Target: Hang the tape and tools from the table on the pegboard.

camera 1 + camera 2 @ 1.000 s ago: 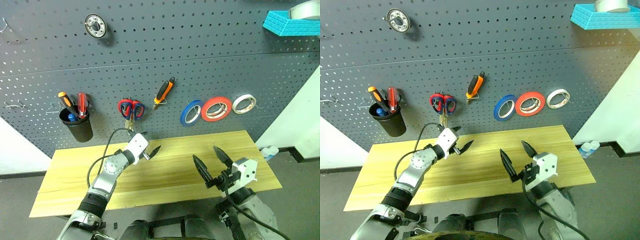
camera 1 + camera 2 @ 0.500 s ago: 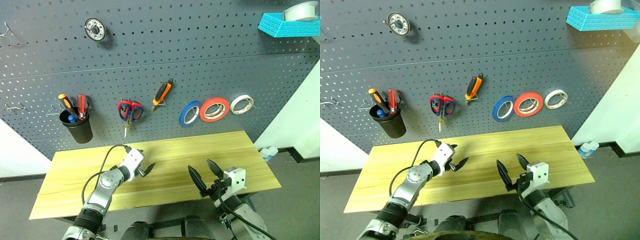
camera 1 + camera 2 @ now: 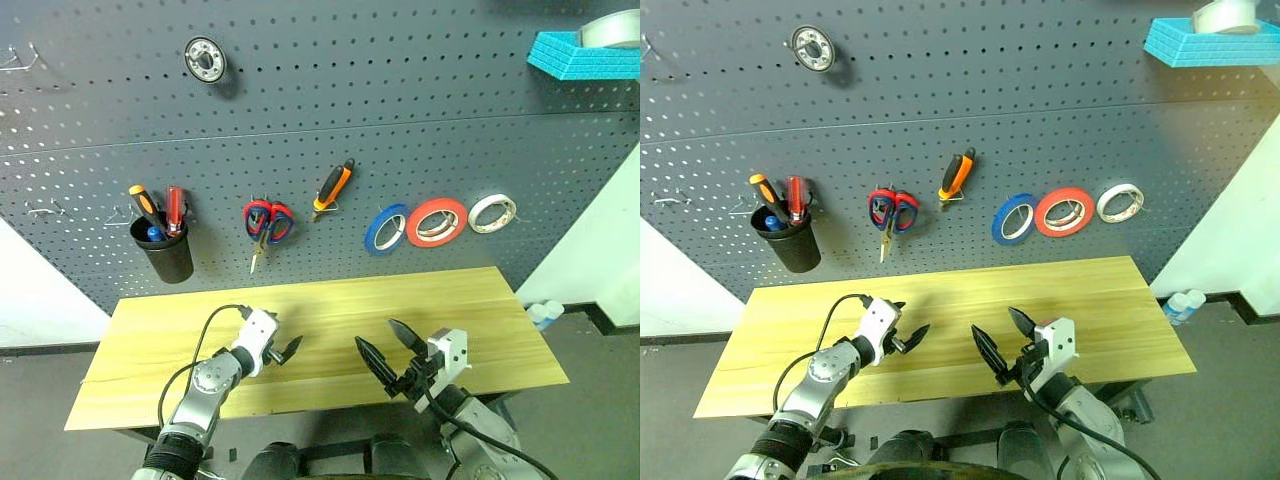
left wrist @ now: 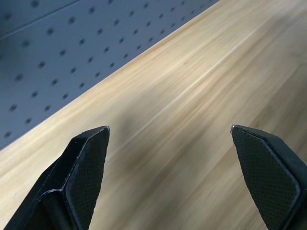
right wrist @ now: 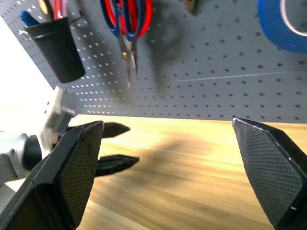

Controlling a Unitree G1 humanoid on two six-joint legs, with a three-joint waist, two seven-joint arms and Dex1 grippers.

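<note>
Spanning the whole back of the scene, the large dark grey perforated pegboard (image 3: 330, 110) carries every loose item, and below it lies the rectangular light yellowish wooden tabletop (image 3: 470, 310) with visible grain. Low over the tabletop's near half hover the two hands: the left hand (image 3: 287, 350) with its two black fingers spread and holding nothing, and the right hand (image 3: 383, 348) just beside it, its black fingers also spread wide and bare. On the pegboard, well above and behind the right hand, hangs the blue ring-shaped roll of adhesive tape (image 3: 385, 228), touching a red-orange roll of tape (image 3: 436, 221), with a white roll of tape (image 3: 493, 212) next along. Above the left hand hang the red-handled scissors (image 3: 265, 224), points down, and beside them the pliers with orange-and-black handles (image 3: 331, 187), tilted. Farther left a black cup (image 3: 170, 258) holds an orange screwdriver (image 3: 140, 201), a red screwdriver (image 3: 175, 207) and the small blue-handled screwdriver (image 3: 154, 233), well apart from both hands.
</note>
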